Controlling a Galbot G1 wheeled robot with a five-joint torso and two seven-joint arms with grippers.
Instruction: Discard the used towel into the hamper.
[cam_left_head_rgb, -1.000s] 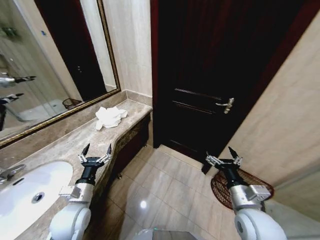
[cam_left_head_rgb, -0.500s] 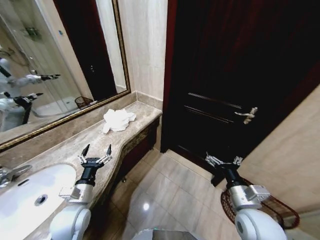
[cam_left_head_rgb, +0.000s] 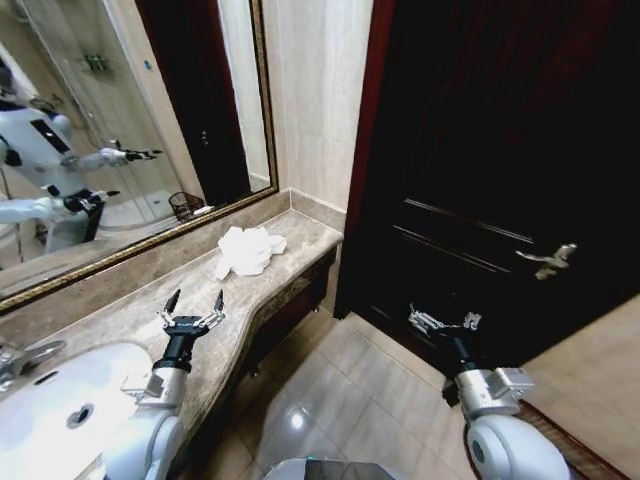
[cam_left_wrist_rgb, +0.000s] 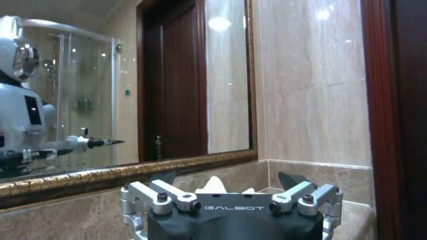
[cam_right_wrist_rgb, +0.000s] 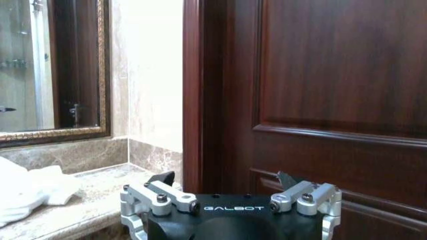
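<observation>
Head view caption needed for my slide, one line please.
Crumpled white towel on marble counter; left gripper open over the counter, right gripper open.

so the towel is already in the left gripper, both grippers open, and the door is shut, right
Not quite. The towel is not in the left gripper; the head view shows it lying crumpled on the counter by the mirror, well ahead of that gripper. The rest holds: the right gripper is open too, and the door is shut.

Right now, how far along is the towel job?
Nothing looks done yet. The crumpled white towel lies untouched at the far end of the marble counter. The left gripper is open above the counter, short of the towel; the right gripper is open over the floor. Grasping and dropping remain.
</observation>
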